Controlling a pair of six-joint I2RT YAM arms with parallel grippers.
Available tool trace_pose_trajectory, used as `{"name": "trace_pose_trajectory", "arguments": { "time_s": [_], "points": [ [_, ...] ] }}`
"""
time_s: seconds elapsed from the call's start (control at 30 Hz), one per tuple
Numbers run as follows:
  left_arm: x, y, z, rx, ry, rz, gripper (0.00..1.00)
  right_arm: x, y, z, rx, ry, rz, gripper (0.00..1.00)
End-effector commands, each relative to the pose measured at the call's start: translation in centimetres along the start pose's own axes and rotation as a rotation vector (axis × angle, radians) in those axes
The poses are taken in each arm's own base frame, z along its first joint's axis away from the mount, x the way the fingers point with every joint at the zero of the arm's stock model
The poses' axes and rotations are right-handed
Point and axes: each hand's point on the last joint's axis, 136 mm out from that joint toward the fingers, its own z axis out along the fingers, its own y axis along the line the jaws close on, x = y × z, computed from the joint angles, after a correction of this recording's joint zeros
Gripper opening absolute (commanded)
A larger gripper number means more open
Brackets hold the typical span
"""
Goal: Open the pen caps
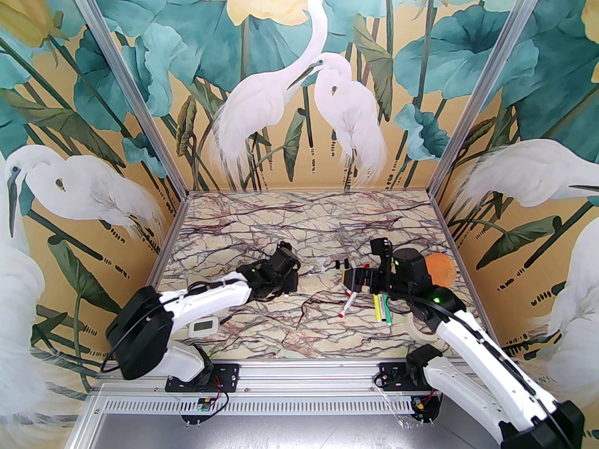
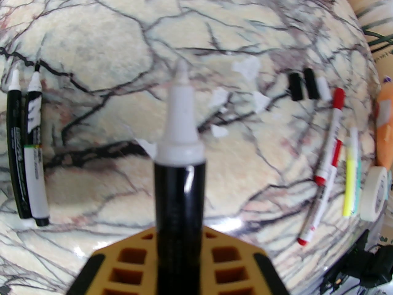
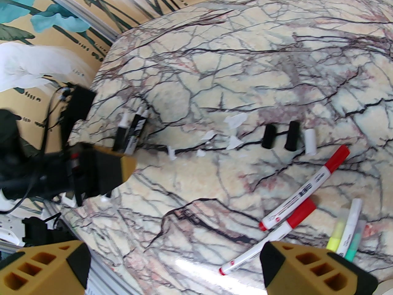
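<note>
2 arms share the marble table, and we judge the right one better placed for the next cap. The right gripper hangs with its jaws wide apart and empty; just ahead of and below it lie the red markers; their long axes run slantwise, near-left to far-right in the right wrist view, with the red caps on at the far-right ends. The left gripper sits across the table from them, clamped on 1 black marker that points straight out from the jaws, its white nib bare.

Counting downward in size: 1 roll of tape at the table's right side; 2 uncapped markers side by side on the left; 2 red markers, both capped; a cluster of yellow, white and green barrels beside the tape, whose number we cannot settle; 3 loose caps in a row between the arms, 2 black and 1 white, just beyond the red caps.
</note>
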Motion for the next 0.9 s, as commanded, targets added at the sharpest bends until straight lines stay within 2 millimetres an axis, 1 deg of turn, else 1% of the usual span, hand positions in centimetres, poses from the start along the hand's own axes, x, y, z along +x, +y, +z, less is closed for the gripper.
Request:
{"name": "trace_pose_trajectory", "arguments": {
  "time_s": [0.0,0.13,0.37,0.6,0.87],
  "points": [
    [-1.1,1.4,0.8,-0.076,-0.007,0.013,0.02,0.3,0.9,-0.1,-0.051,-0.006,0.004,0.99],
    [-1.0,2.6,2.2,-0.123,0.029,0.017,0.04,0.4,0.7,0.0,-0.048,-0.007,0.004,1.00],
    [-0.7,3.9,4.0,-0.186,0.057,0.057,0.04,0.3,0.1,0.0,-0.014,-0.015,0.014,0.99],
    [-0.9,5.2,5.1,-0.279,0.064,0.103,0.04,0.5,-0.4,0.4,0.013,-0.006,0.032,0.99],
    [-1.1,6.5,6.1,-0.380,0.070,0.130,0.05,0.6,-0.5,0.6,0.023,0.001,0.037,1.00]
  ]
}}
